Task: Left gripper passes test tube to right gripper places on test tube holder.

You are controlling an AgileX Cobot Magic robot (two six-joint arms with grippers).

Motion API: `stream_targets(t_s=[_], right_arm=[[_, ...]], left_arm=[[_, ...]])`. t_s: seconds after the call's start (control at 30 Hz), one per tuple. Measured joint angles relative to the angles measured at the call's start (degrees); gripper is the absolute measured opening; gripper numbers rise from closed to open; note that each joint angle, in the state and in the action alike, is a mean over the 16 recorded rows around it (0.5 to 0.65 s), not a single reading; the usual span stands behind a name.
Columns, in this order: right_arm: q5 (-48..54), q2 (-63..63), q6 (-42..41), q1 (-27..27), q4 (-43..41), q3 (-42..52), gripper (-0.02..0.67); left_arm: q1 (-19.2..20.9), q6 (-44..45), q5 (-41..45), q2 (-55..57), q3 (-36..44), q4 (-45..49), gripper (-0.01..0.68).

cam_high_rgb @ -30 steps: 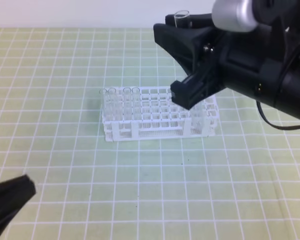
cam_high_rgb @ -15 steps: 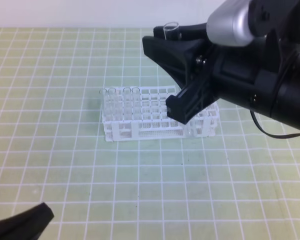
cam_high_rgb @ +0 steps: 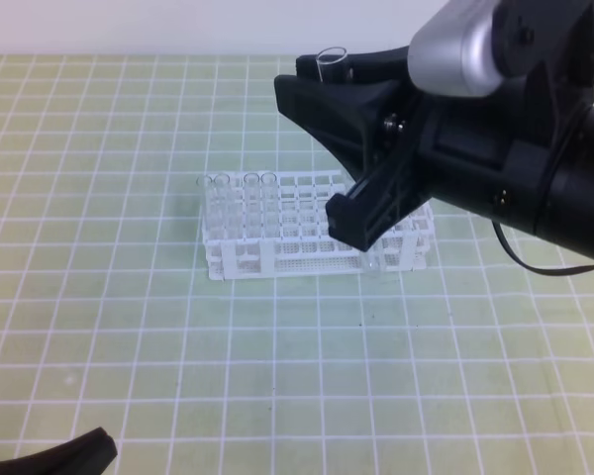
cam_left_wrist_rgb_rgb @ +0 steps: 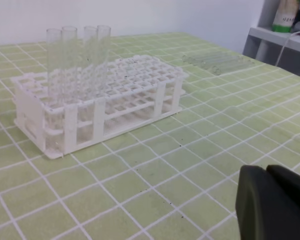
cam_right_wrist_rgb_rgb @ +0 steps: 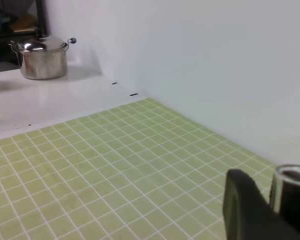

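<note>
Exterior high view: your right black fingered end effector (cam_high_rgb: 329, 89) is clamped on the slender clear glass test tube (cam_high_rgb: 331, 65), rim poking up past the fingers, roughly upright. That pose makes sense if you're lining it up over the white plastic lattice test tube holder (cam_high_rgb: 277, 255), which sits below on the green gridded tabletop (cam_high_rgb: 129, 327). Four other clear tubes (cam_left_wrist_rgb_rgb: 75, 55) stand at the holder's left end, so aim for a free hole. Your left black end effector (cam_left_wrist_rgb_rgb: 272, 205) is pinched closed, empty, parked low near the front edge. Tube looks clean and empty; its middle is hidden behind the fingers.
</note>
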Motion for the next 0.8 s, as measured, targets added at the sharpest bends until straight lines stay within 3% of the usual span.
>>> stream_targets(t_s=[0.6,0.8], right_arm=[[-4.6,0.0,-0.2,-0.5,0.0,0.0,0.082],[-6.6,0.0,9.8,-1.8,-8.6,0.0,0.082]], left_arm=[[0.0,0.0,0.1,0.0,-0.1,0.0,0.0],[0.0,0.0,0.2,0.0,-0.1,0.0,0.0]])
